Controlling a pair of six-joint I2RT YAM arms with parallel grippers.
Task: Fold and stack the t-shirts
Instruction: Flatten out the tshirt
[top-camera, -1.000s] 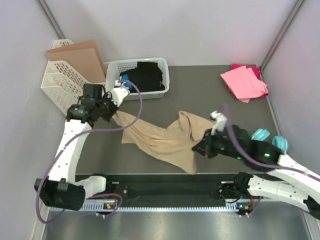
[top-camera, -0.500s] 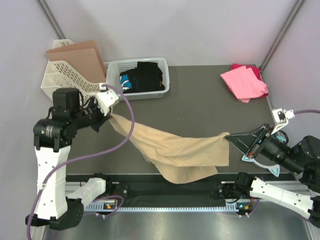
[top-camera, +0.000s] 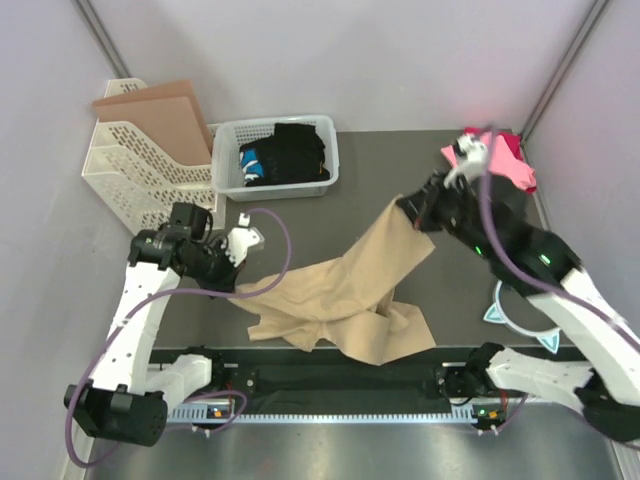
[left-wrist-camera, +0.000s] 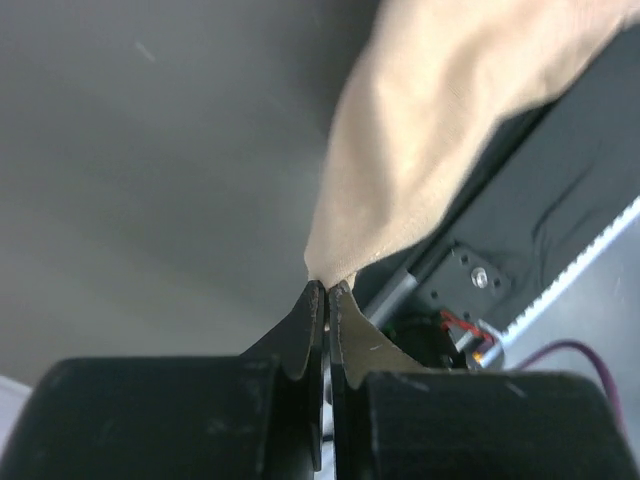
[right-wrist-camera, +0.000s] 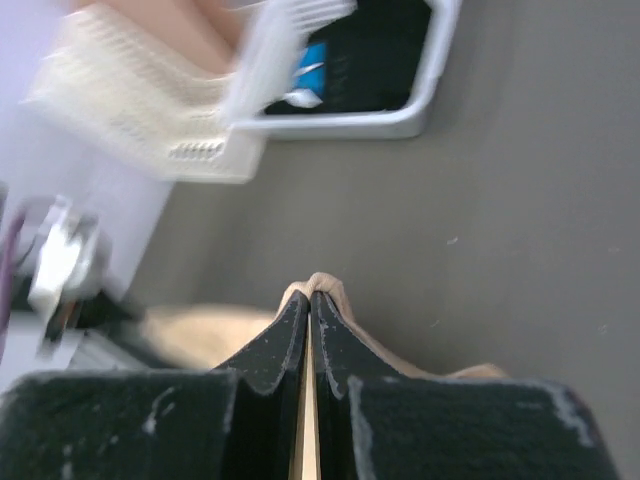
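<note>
On the table (top-camera: 370, 170), centre-front: tan t-shirt (top-camera: 345, 295) lies rumpled, two ends lifted | left gripper (left-wrist-camera: 327, 290) pinched shut on its left edge | right gripper (right-wrist-camera: 309, 298) clamped on its far corner | pink t-shirt (top-camera: 512, 165) sits at far-right corner | advice: draw both ends apart evenly, keep cloth taut, lay it flat before folding.

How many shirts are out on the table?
3: tan shirt mid-table; pink shirt far right, over a magenta shirt. Dark clothes in the basket may be more.
</note>
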